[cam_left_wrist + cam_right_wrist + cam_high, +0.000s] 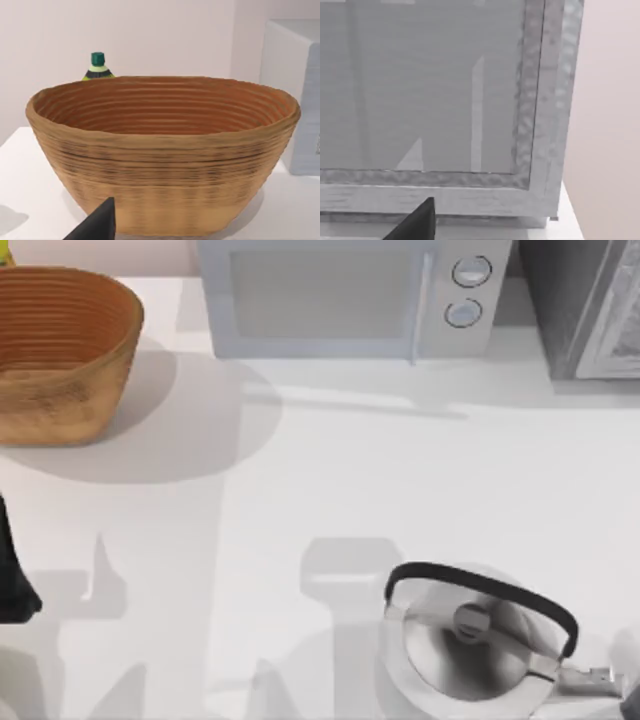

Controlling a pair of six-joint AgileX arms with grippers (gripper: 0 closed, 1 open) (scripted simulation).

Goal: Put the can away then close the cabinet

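A silver kettle (470, 645) with a black handle stands at the tabletop's (330, 490) near right edge. The left arm (12, 575) sits at the left edge. A woven basket (55, 355) occupies the far left corner, a green-capped bottle (97, 67) behind it. A microwave (350, 295) lines the far edge; the grey cabinet (585, 305) fills the far right corner, its panelled front (435, 95) before the right wrist camera.
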